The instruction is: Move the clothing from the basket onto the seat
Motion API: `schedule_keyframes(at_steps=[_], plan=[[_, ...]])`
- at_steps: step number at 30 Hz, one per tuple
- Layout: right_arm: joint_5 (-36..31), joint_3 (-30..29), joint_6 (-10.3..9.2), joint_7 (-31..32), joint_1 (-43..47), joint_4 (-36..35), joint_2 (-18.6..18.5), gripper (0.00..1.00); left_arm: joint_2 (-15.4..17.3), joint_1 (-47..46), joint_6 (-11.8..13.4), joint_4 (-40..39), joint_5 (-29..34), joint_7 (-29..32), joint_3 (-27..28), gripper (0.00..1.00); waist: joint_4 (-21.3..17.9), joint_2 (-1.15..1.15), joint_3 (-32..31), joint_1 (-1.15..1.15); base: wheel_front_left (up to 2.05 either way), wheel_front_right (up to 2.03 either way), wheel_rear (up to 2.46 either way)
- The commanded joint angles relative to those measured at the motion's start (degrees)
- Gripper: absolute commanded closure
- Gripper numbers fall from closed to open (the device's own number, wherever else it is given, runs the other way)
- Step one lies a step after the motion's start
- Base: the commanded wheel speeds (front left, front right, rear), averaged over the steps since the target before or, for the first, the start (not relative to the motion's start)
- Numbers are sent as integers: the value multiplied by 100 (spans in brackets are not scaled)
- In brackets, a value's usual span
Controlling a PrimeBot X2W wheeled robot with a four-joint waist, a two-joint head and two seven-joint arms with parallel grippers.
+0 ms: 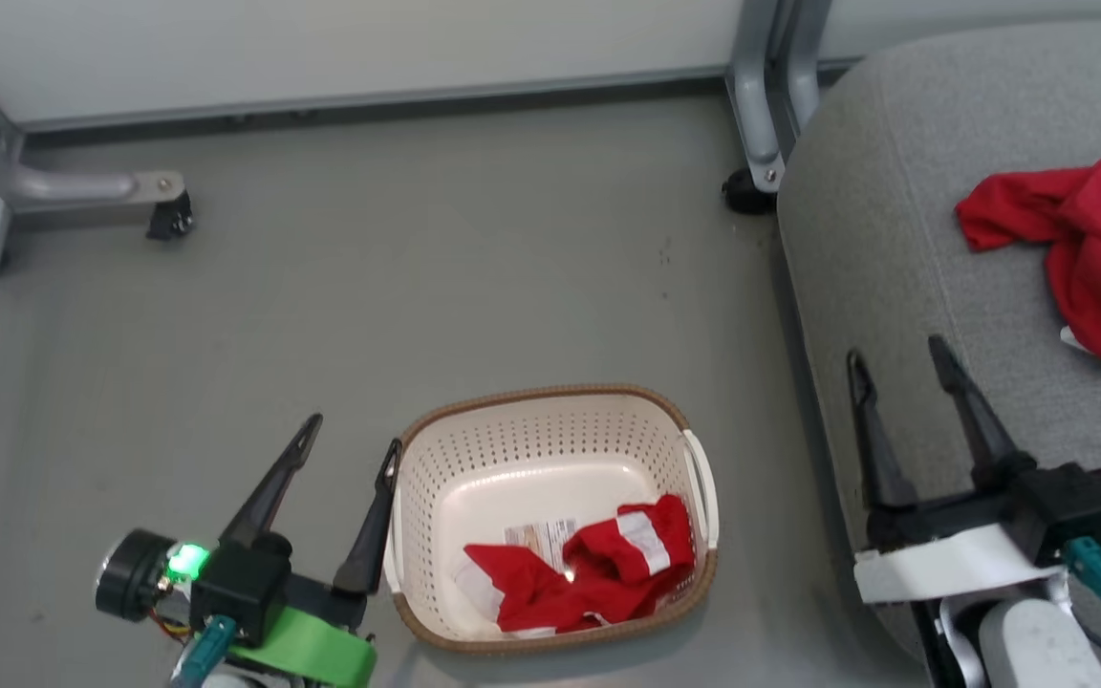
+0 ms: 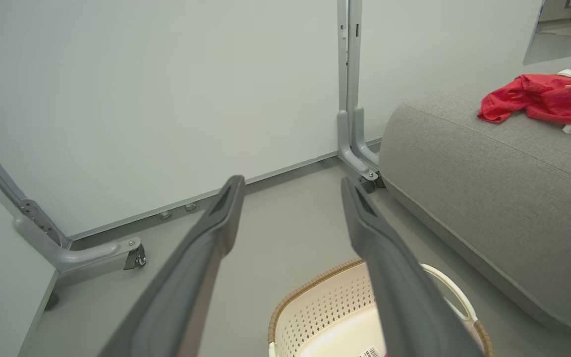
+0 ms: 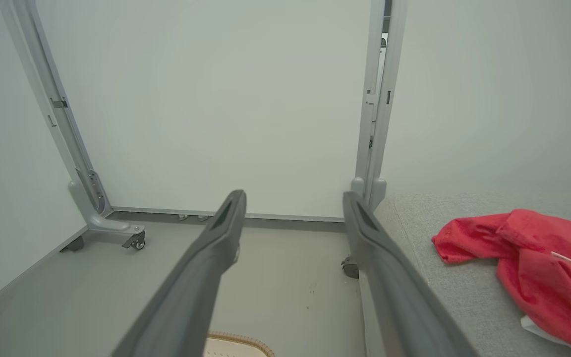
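Note:
The cream basket (image 1: 550, 425) with a brown rim stands on the floor, and a red and white garment (image 1: 598, 569) lies crumpled in its near right corner. Another red garment (image 1: 1090, 244) rests on the grey seat (image 1: 895, 210) at the right. My left gripper (image 1: 355, 432) is open just left of the basket, its right finger close to the rim. My right gripper (image 1: 899, 358) is open over the seat's near left edge, holding nothing. The left wrist view looks past open fingers at the basket rim (image 2: 315, 287) and the seat (image 2: 503, 188). The right wrist view shows the red garment (image 3: 533, 263).
Pale partition walls on grey wheeled feet (image 1: 163, 205) close off the back and left. One foot with a caster (image 1: 751, 186) stands against the seat's far left corner. Grey floor (image 1: 417, 287) stretches beyond the basket.

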Motion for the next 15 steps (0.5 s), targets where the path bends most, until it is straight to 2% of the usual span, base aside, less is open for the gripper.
schedule_keyframes(at_steps=[1, 5, 8, 15], plan=[[30, -76, -7, -18, -202, -105, -6, 0, 147, -299, -16, 59, -69, -3, -89, 0, -342, 0, 1191, -1, 0, 0, 0], [106, -286, -6, -18, -541, -358, -4, 0, 591, -920, -16, 274, -167, -3, -594, 0, -540, 0, 1793, -1, 0, 0, 0], [103, -375, -6, -17, -731, -529, -3, 0, 1001, -1472, -16, 531, -29, -3, -1225, 0, -693, 0, 2161, -1, 0, 0, 0], [241, -481, -7, -18, -1009, -826, -2, 0, 1491, -2773, -16, 1454, -43, -4, -2603, 0, -1049, 0, 2952, -1, 0, 0, 0]])
